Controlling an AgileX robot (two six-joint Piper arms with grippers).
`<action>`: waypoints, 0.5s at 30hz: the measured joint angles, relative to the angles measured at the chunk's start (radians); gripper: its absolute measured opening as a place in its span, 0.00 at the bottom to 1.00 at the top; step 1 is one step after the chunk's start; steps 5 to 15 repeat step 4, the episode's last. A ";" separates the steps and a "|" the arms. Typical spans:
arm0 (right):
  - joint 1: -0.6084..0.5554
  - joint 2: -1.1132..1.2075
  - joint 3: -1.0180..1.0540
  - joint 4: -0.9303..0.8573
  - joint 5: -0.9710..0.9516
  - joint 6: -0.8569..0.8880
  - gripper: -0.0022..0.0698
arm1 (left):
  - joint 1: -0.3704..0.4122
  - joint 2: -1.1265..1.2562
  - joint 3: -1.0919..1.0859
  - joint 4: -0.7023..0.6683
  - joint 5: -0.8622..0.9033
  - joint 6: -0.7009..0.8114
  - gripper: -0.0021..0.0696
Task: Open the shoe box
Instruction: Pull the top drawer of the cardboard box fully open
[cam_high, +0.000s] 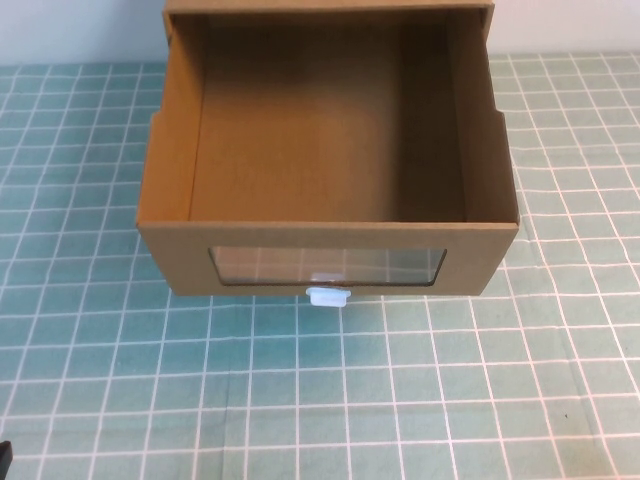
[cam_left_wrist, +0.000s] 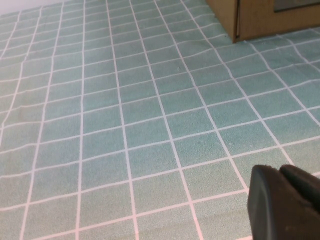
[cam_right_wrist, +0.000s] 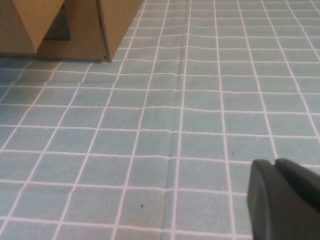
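Note:
The brown cardboard shoe box (cam_high: 180, 250) stands at the back middle of the table. Its top is open and its inside (cam_high: 320, 130) is bare. The front panel has a clear window (cam_high: 325, 266) with a small white pull tab (cam_high: 329, 296) under it. My left gripper (cam_left_wrist: 280, 172) hovers low over the mat, well away from the box corner (cam_left_wrist: 260, 20), its fingers pressed together on nothing. My right gripper (cam_right_wrist: 275, 164) is also shut and holds nothing, far from the box corner (cam_right_wrist: 115, 20). Neither gripper shows in the high view.
A green mat with a white grid (cam_high: 300, 400) covers the table on all sides of the box. The back part of the box (cam_high: 330, 8) sits at the far edge against a pale wall. A small dark part (cam_high: 3, 455) shows at the near left corner.

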 joint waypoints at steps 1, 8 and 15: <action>0.000 0.000 0.000 0.000 0.000 -0.001 0.01 | 0.000 0.000 0.000 0.000 0.000 0.000 0.02; 0.000 0.000 0.000 0.002 0.000 -0.001 0.01 | 0.000 0.000 0.000 0.000 0.000 0.000 0.02; 0.000 0.000 0.000 0.002 0.000 -0.001 0.01 | 0.000 0.000 0.000 0.000 0.000 0.000 0.02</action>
